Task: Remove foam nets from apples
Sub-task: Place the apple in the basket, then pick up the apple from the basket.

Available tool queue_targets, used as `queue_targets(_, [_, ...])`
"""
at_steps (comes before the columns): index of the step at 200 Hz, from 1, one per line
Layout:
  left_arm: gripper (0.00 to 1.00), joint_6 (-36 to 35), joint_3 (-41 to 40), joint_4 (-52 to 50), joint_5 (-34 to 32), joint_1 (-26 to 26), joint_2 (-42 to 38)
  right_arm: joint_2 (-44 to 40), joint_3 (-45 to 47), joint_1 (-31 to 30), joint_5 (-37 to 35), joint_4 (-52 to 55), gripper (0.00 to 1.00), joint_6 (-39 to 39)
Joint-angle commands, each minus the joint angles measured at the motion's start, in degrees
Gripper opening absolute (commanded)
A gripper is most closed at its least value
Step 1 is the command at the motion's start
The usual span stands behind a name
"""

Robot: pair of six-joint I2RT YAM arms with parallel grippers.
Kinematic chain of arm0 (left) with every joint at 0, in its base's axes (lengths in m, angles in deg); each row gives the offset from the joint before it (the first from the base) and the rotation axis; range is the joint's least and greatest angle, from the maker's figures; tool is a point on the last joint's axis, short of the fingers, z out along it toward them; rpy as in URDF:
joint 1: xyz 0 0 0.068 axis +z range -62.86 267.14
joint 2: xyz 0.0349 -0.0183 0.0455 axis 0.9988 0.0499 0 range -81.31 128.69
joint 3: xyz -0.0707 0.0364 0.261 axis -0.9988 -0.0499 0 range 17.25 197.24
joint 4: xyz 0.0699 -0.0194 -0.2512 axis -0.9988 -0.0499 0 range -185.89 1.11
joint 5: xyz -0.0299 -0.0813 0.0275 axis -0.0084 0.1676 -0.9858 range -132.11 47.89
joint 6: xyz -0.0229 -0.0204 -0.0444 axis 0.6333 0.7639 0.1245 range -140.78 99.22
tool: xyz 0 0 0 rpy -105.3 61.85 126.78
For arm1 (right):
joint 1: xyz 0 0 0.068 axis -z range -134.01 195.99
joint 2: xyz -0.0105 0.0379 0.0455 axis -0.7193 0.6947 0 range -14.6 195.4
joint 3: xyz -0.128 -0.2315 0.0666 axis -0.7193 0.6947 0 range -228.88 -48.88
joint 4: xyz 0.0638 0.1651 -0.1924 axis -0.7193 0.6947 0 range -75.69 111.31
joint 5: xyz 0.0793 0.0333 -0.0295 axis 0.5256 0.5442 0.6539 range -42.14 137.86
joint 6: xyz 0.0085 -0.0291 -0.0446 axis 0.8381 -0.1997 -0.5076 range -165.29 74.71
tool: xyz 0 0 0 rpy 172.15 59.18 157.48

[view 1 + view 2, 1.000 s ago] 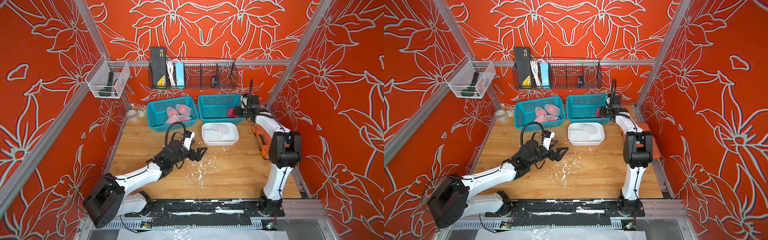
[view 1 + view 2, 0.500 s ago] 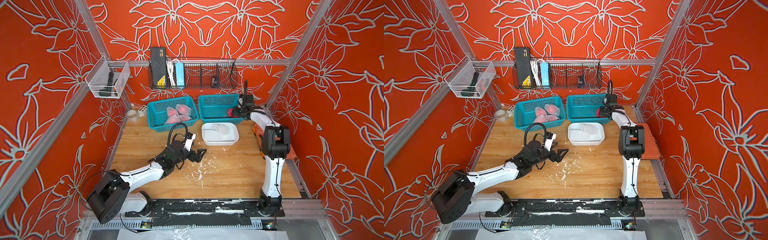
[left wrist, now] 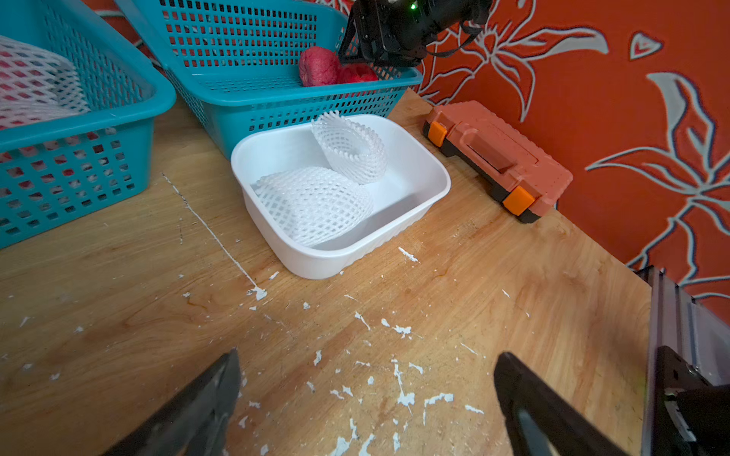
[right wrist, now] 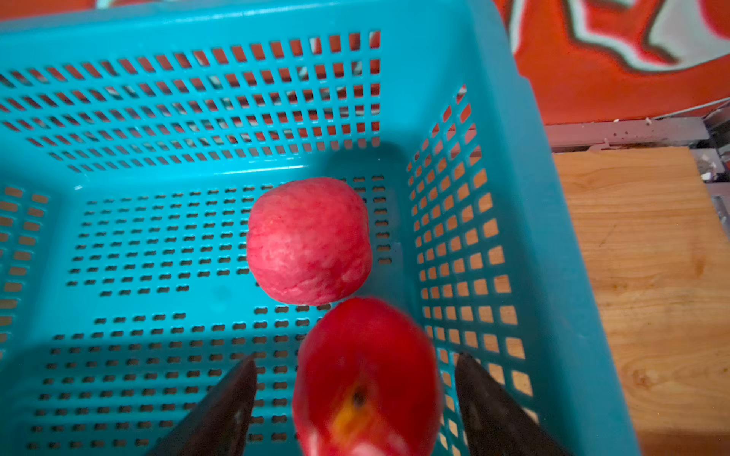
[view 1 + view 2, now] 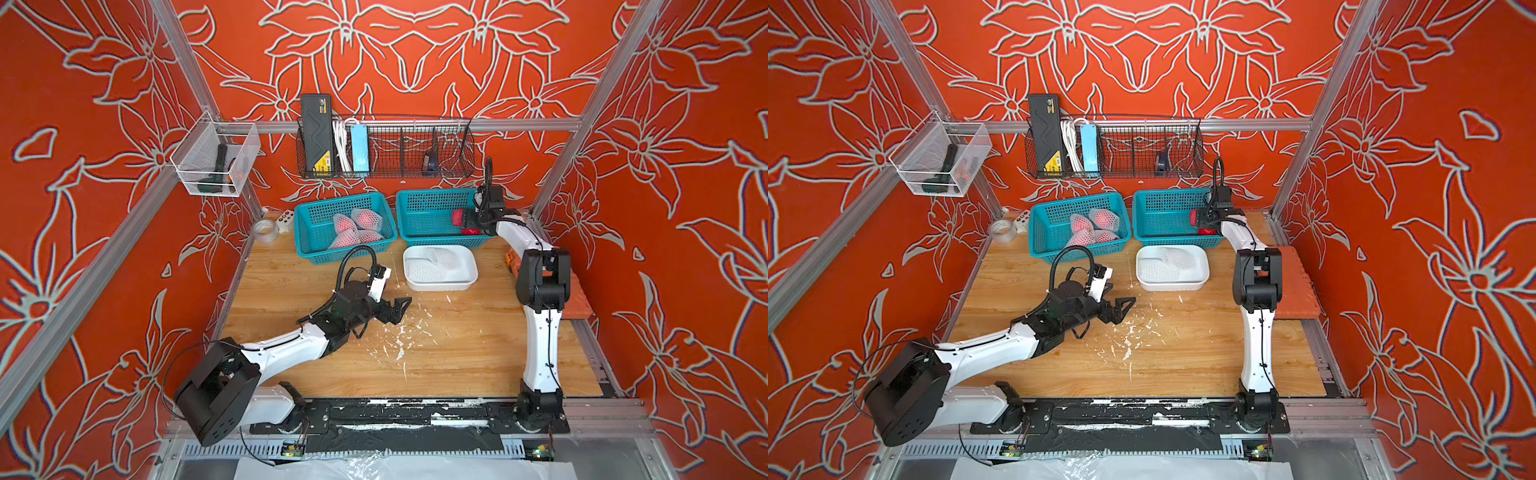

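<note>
Above the right teal basket (image 5: 432, 208), my right gripper (image 4: 355, 359) is open. A bare red apple (image 4: 367, 379) shows blurred between its fingers, with a gap on each side. A second bare apple (image 4: 308, 241) lies on the basket floor beside it. The left teal basket (image 5: 307, 232) holds several apples in white foam nets (image 5: 357, 228). Two empty foam nets (image 3: 312, 201) lie in the white tray (image 3: 395, 233). Over the mid-table my left gripper (image 3: 367, 353) hangs open and empty, on the near side of the tray.
An orange tool case (image 3: 497, 158) lies at the table's right edge. A tape roll (image 5: 266, 230) sits at the back left. White scratches and chips mark the wooden table. A wire rack (image 5: 386, 149) hangs on the back rail, and a clear bin (image 5: 214, 160) on the left rail.
My right gripper has opened wider and let go of the red apple over the right basket. Its elbow has shifted slightly left. The left arm has barely moved.
</note>
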Motion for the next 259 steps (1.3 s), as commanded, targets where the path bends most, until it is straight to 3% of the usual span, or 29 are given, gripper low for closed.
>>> queue_targets(1, [0.98,-1.6,1.6,-0.9,-2.2,0.5,-1.6,-6.6,0.7,0.0,-1.1,-2.1,0.87,0.6])
queue_targets(40, [0.98,-0.6,2.9,-1.6,-0.1,4.8,-3.4,-15.6,2.7,0.0,1.2,-1.4,0.88,1.1])
queue_targets(62, [0.98,2.1,6.3,-2.3,1.6,9.4,-3.9,-24.2,8.6,-0.3,5.4,-4.5,0.88,2.5])
queue_targets(92, [0.98,3.0,16.1,-6.4,4.4,14.9,0.0,-37.8,22.7,-2.3,7.3,-11.3,0.87,5.5])
queue_targets(125, [0.95,1.1,29.3,-15.7,7.1,22.0,8.5,-50.7,39.8,-8.5,6.8,-18.4,0.87,6.5])
queue_targets(154, [0.92,-2.5,38.9,-23.3,7.8,26.3,15.6,-59.7,60.6,-13.6,5.6,-36.3,0.88,10.6])
queue_targets(193, [0.92,-5.3,48.4,-33.0,5.1,29.8,23.8,-59.7,72.1,-16.9,9.7,-40.2,0.87,17.0])
queue_targets(224, [0.94,-16.2,57.0,-42.5,4.9,30.2,32.1,-58.2,76.5,-20.9,15.6,-41.5,0.86,12.0])
queue_targets(259, [0.98,-27.1,70.5,-54.6,6.1,31.3,41.2,-56.4,85.0,-25.4,14.3,-59.0,0.86,8.1])
